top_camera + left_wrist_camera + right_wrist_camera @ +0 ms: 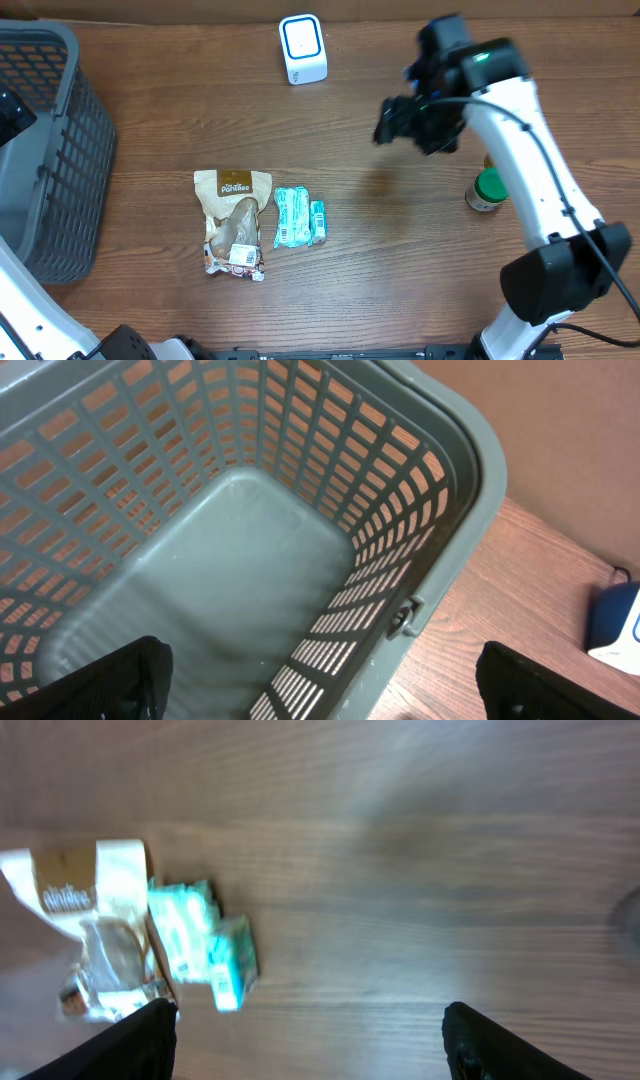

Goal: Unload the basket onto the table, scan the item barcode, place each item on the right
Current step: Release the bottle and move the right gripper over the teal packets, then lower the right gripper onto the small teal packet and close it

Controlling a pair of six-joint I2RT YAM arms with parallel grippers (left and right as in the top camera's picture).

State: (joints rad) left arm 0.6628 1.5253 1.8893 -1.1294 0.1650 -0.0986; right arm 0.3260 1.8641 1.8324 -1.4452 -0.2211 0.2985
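Packets in teal wrap (298,217) lie flat on the table (400,270), long axis running from the robot's side toward the far edge, just beside a brown pouch (233,220) on their left. The right end effector (315,1045), spread wide and empty, hovers to their right and farther out, the nearer arm. The left end effector (320,685), also spread, hangs over the basket (470,470). The scanner (302,50) stands at the far edge

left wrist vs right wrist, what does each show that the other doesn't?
Only left wrist: the grey basket, its inside in view, and an edge of the white-and-blue scanner. Only right wrist: the tan snack pouch and teal packets, lying side by side. Both: the wooden table, and open fingers with nothing between them, on the left gripper and the right gripper.
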